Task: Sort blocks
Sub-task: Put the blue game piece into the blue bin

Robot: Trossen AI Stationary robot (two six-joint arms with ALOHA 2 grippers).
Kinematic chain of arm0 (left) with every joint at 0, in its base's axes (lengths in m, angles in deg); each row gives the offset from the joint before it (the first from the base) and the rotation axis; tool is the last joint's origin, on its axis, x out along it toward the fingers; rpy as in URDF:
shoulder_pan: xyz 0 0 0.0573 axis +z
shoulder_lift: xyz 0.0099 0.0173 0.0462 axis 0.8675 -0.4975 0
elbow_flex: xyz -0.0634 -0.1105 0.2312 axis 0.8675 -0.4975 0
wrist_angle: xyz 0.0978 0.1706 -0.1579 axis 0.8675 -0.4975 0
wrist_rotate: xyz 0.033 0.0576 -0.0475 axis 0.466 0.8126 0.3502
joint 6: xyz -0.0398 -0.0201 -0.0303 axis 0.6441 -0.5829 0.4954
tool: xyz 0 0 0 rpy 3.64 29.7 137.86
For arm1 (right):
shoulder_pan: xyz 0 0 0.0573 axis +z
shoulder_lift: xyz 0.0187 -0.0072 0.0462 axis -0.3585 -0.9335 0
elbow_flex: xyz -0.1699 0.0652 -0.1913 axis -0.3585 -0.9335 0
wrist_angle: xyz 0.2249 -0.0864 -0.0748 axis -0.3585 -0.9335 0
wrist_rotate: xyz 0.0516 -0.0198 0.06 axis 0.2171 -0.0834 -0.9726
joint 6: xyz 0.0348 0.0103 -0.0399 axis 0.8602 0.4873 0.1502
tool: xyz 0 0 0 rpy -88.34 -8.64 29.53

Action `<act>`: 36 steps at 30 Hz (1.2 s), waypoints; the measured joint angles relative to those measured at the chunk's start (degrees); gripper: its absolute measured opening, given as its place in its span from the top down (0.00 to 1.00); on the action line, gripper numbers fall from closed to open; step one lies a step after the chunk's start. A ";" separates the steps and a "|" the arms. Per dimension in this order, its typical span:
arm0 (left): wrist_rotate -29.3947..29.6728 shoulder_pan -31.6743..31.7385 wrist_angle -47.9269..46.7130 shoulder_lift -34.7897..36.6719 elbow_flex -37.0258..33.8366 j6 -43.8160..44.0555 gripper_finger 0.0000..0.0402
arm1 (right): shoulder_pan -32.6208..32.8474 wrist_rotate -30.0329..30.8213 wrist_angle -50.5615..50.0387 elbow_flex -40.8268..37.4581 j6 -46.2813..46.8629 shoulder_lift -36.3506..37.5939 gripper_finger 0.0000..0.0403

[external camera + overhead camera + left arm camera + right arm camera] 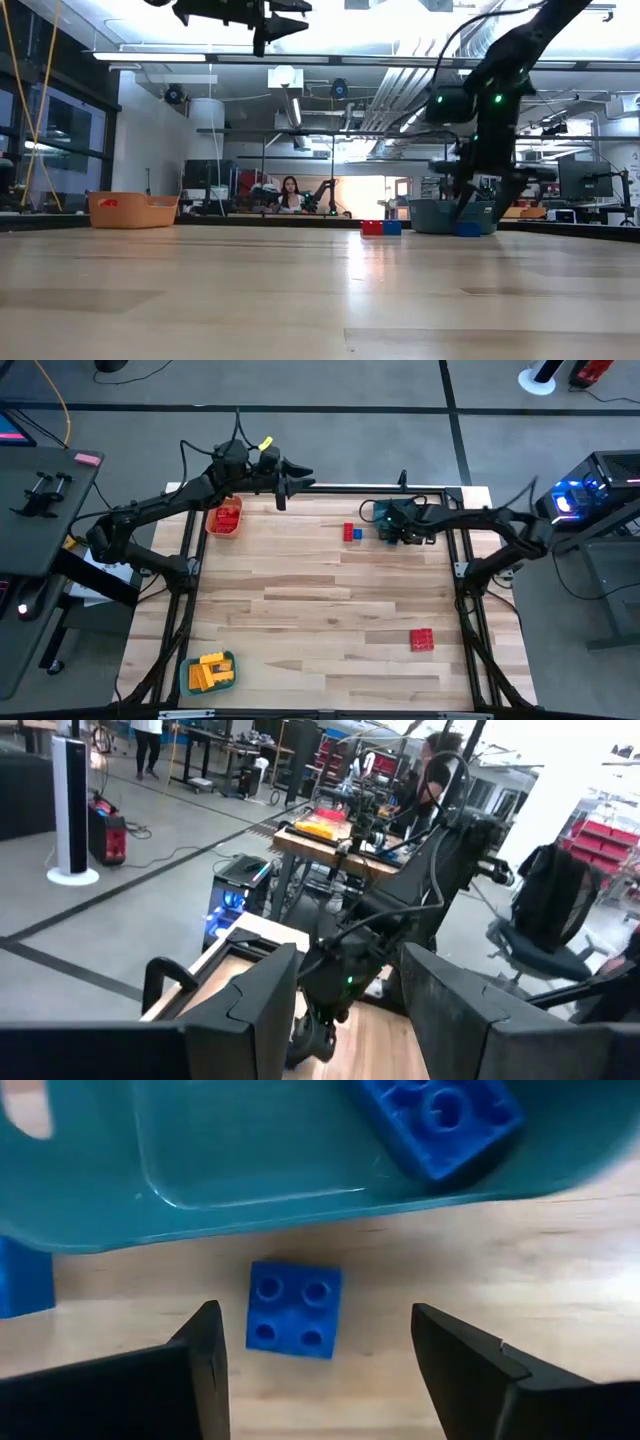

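My right gripper (pixel 315 1345) hangs open-fingered over a blue block (pixel 294 1308) beside the teal tray (pixel 200 1170); left gripper (pixel 345 995) open, raised.

Blue four-stud block (pixel 294 1308) flat on wood beside teal tray (pixel 200 1210), blue block (pixel 435 1120) inside tray

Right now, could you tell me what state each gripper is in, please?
Left gripper: open, holding nothing.
Right gripper: open, empty, over a blue block.
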 joint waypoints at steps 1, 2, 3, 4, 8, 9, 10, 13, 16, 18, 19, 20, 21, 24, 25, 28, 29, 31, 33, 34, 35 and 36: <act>0.02 0.00 -0.23 -0.02 -0.02 -0.40 0.60 | -0.02 0.27 0.97 0.00 0.05 -1.11 0.50; -0.01 0.00 -0.40 -0.02 0.00 -0.71 0.60 | -0.02 0.94 1.87 0.00 0.51 -1.95 0.51; 0.02 0.00 -0.42 -0.02 0.00 -0.71 0.60 | 0.02 1.61 2.63 0.00 0.99 -2.65 0.51; 0.00 0.00 -0.46 -0.02 0.00 -0.69 0.60 | 0.01 1.85 3.45 0.02 1.49 -3.37 0.51; -0.01 0.00 -1.59 -0.02 0.00 -0.70 0.60 | 0.11 1.58 4.44 0.23 1.42 -5.92 0.51; -0.01 0.00 -2.10 -0.02 -0.01 -0.69 0.60 | 0.20 1.60 4.41 0.31 1.28 -6.35 0.52; -0.01 0.00 -2.54 -0.02 0.00 -0.71 0.60 | 0.34 1.78 4.39 0.35 0.87 -6.75 0.55; -0.01 0.00 -3.43 -0.02 0.00 -0.71 0.60 | 1.17 2.23 3.96 0.39 0.71 -6.79 0.68; -0.01 0.00 -3.02 -0.01 0.00 -0.71 0.60 | 2.06 2.63 2.92 0.19 -0.89 -5.63 0.88; -0.01 0.02 -2.19 0.38 0.00 -0.74 0.60 | 2.87 1.42 0.84 0.01 -3.38 -3.47 0.96; -0.01 0.02 -1.14 0.68 -0.01 -1.11 0.60 | 3.31 0.73 -0.02 0.06 -3.73 -2.07 0.97; 0.00 0.05 -0.22 1.07 0.01 -1.21 0.60 | 3.74 0.10 -0.24 0.70 -4.21 -0.25 0.95; 0.01 0.11 0.51 1.48 0.02 -1.45 0.60 | 4.13 -0.66 -0.08 1.67 -5.00 1.81 0.94; 0.17 0.34 2.40 2.21 0.09 -2.95 0.60 | 5.02 0.38 -0.05 4.87 -8.49 8.07 0.95; 0.19 0.47 2.85 2.26 0.09 -3.30 0.60 | 4.92 2.28 0.02 6.05 -9.24 9.67 0.96; 0.53 0.50 3.26 2.28 0.09 -3.63 0.60 | 1.60 9.18 0.30 9.24 -12.95 12.62 0.99; 0.81 0.50 2.99 2.28 0.09 -3.62 0.60 | -0.38 10.44 0.19 10.12 -14.64 12.62 0.99; 0.85 0.48 2.43 2.27 0.04 -2.89 0.60 | -4.70 9.50 -0.45 10.86 -17.62 11.81 0.98; 0.83 0.48 2.21 2.21 0.04 -1.79 0.60 | -8.33 5.36 -0.44 10.93 -19.46 10.51 0.98; 0.85 0.46 2.09 2.21 0.04 -1.21 0.60 | -9.81 3.10 -0.35 10.86 -20.81 9.79 0.98; 0.82 0.44 2.05 2.21 0.04 -0.59 0.60 | -10.90 1.35 -0.33 10.74 -22.52 8.86 0.98; 0.85 0.44 2.03 2.21 0.04 -0.07 0.60 | -11.63 0.21 -0.40 10.57 -23.17 7.91 0.98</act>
